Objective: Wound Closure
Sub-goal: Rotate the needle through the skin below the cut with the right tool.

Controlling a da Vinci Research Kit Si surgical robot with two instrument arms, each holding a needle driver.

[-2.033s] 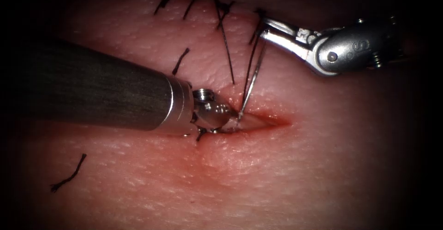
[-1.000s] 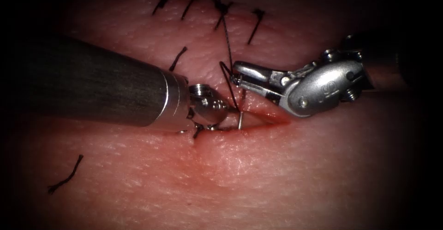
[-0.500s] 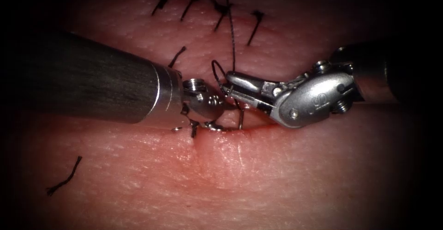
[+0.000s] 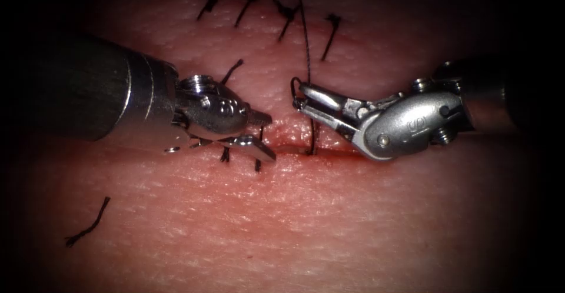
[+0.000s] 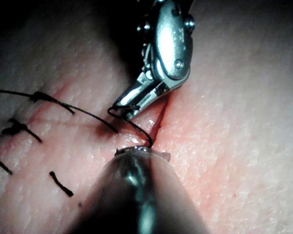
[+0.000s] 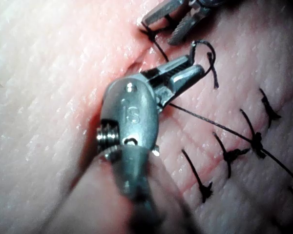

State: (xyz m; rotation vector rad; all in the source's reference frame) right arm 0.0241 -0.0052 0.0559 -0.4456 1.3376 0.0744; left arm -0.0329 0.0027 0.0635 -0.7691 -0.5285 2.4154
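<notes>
Endoscope view: right tool (image 4: 301,96) sits just right of the thread's entry point, jaws closed on the thread (image 4: 306,46) where it makes a small loop at the tips. Behind those jaws one run of thread rises straight up out of frame; another drops to the cut (image 4: 329,150) and enters the tissue (image 4: 353,222) directly beneath the tips, so the strand's long axis lies nearly vertical in this view, crosswise to the cut. Left tool (image 4: 268,134) lies left of that entry point, jaws parted moderately and holding nothing; its lower jaw lies over the cut's left end beside two short dark stitch ends (image 4: 226,155). Judgement: the right tool is the nearer one and already has the strand; the left tool faces it across a small gap. The right wrist view confirms the right tool (image 6: 198,72) clamped on the looped thread (image 6: 207,48). The needle cannot be made out, and I cannot tell whether it lies in the tissue. Some finished stitches (image 4: 285,13) and loose cut ends (image 4: 88,225) lie close beside the left tool.
</notes>
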